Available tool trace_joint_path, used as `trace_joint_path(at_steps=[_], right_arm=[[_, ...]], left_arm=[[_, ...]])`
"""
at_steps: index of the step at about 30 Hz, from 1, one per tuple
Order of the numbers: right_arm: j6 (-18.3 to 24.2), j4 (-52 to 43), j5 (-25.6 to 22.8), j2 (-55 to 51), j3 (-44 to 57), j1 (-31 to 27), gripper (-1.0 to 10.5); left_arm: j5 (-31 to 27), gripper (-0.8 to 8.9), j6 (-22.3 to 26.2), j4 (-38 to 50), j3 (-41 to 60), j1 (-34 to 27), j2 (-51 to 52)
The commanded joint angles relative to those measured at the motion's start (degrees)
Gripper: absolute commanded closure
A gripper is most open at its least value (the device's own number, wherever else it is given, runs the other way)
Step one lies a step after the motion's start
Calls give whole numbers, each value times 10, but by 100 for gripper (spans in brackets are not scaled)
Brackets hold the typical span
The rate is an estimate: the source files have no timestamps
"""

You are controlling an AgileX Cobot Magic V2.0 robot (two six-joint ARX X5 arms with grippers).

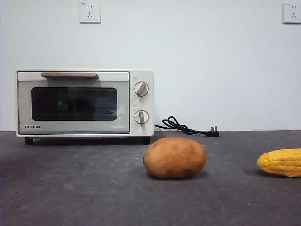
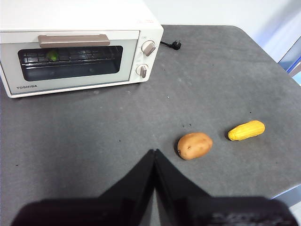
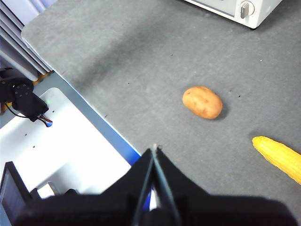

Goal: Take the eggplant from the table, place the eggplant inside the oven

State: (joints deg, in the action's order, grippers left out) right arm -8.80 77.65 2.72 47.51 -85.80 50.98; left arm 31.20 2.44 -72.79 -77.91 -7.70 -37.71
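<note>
The boxy cream oven (image 1: 84, 102) stood shut on the matte grey table (image 1: 70, 188), the eggplant (image 1: 62, 105) a green glint behind its dark glass. Rightward lay a smooth potato (image 1: 175, 157), then ridged corn (image 1: 281, 162). The left claw (image 2: 154, 153) and right claw (image 3: 154, 149) were pressed closed, empty.

We found the eggplant (image 1: 63, 105) inside the closed oven (image 1: 84, 102), far left on the table (image 1: 70, 188); potato (image 1: 175, 157) nearer, corn (image 1: 281, 162) right.

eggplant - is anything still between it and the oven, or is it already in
Nothing visible stands in the way. A green cap of the eggplant shows behind the glass of the shut oven, on the rack. Only the potato and corn lie on the table. Both grippers, left and right, are shut and held back.
</note>
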Motion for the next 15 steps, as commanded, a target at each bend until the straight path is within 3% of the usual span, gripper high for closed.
trace_joint_path(at_steps=[1,15], right_arm=[[0,13,-2,0,6,0,948],[0,13,-2,0,6,0,947]], left_arm=[[1,819,7,4,1,2,2],[1,818,7,5,1,2,-2]])
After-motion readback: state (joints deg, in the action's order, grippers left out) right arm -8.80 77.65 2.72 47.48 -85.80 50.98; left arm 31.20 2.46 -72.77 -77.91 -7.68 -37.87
